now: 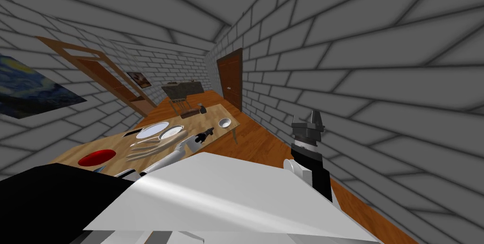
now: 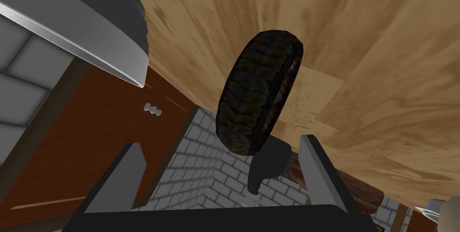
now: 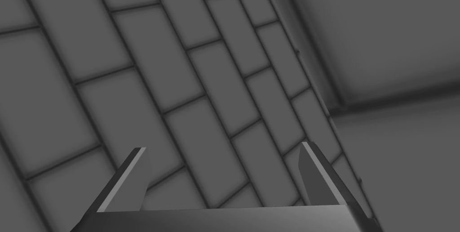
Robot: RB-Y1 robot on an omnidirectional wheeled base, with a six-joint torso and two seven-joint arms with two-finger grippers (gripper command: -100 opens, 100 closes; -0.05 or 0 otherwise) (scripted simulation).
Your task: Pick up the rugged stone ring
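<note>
The rugged stone ring [image 2: 258,92], dark brown-black and ridged like a tyre, stands on its edge on the wooden table [image 2: 359,40]. My left gripper [image 2: 224,162] is open just short of it. The ring lies ahead of the gap, nearer one finger [image 2: 320,171], and touches neither. In the head view the left arm reaches over the table, its gripper [image 1: 206,134] near a small white bowl [image 1: 224,123]. My right gripper [image 1: 309,124] is raised beside the brick wall, open and empty [image 3: 224,171].
The bowl's grey rim [image 2: 90,27] is close beside the left gripper. A dark object [image 2: 269,164] and a brown log-like piece [image 2: 357,189] lie beyond the ring. White plates [image 1: 152,130] and a red plate [image 1: 97,157] sit nearer me. A brown door [image 1: 230,78] stands past the table.
</note>
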